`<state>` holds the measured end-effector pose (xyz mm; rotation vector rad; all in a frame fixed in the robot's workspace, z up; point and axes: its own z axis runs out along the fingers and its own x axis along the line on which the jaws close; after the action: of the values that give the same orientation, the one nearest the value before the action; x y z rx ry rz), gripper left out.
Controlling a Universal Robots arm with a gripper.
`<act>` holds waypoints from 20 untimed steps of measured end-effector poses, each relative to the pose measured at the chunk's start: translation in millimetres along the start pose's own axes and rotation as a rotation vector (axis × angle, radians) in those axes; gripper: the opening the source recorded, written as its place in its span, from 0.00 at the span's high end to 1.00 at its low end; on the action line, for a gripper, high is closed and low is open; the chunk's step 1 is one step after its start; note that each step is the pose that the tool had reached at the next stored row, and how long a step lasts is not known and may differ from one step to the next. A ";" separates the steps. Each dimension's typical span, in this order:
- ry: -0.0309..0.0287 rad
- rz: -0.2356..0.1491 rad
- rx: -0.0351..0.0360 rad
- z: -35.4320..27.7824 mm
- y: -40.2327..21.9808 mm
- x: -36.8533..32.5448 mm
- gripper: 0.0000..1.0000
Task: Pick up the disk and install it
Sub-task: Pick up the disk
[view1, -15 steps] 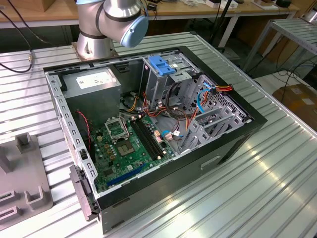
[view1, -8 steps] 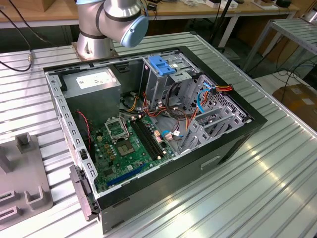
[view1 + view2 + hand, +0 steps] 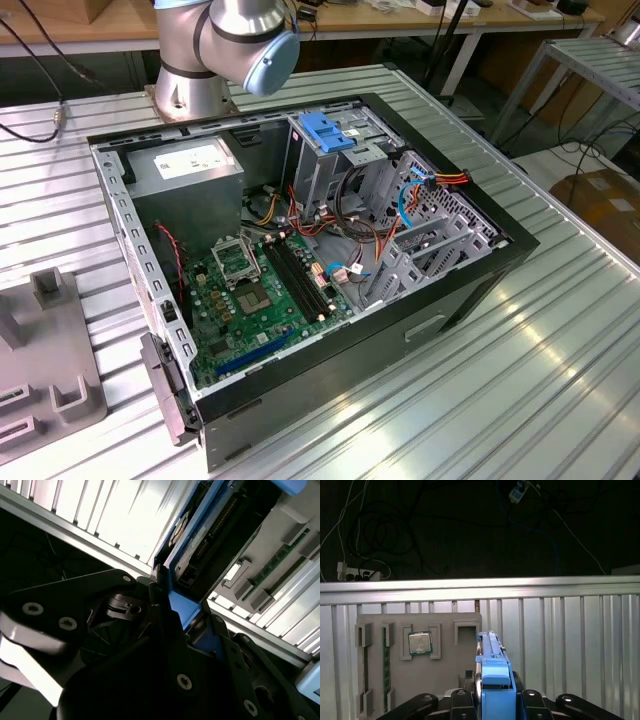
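The disk (image 3: pixel 492 665) stands edge-on between my gripper's (image 3: pixel 492 697) dark fingers (image 3: pixel 462 700), its blue plastic rail facing the first wrist camera. The gripper is shut on it. In the second wrist view the same disk (image 3: pixel 215 535) runs away from the gripper (image 3: pixel 181 617), showing its dark connector edge and a blue rail. It hangs over the slatted metal table, beside a grey fixture plate (image 3: pixel 445 675). In the exterior view the arm's joint (image 3: pixel 225 40) stands behind the open computer case (image 3: pixel 470 290).
The grey fixture plate carries a processor chip (image 3: pixel 420 642) and a memory stick (image 3: pixel 385 665). Inside the case sit a blue-topped drive cage (image 3: pixel 325 130), a grey power supply (image 3: pixel 190 165), a green motherboard (image 3: pixel 250 290) and loose cables. The table edge and a dark cabled floor lie beyond.
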<state>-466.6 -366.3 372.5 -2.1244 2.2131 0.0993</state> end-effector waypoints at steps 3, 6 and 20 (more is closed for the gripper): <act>-0.0115 0.000 -0.0007 -4.0 0.0 -0.5 0.63; -0.0189 0.000 -0.0009 -7.3 0.0 -0.8 0.63; -0.0657 0.001 -0.0028 -21.5 -0.1 -2.2 0.63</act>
<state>-466.6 -366.2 394.1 -2.0903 2.1784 0.1699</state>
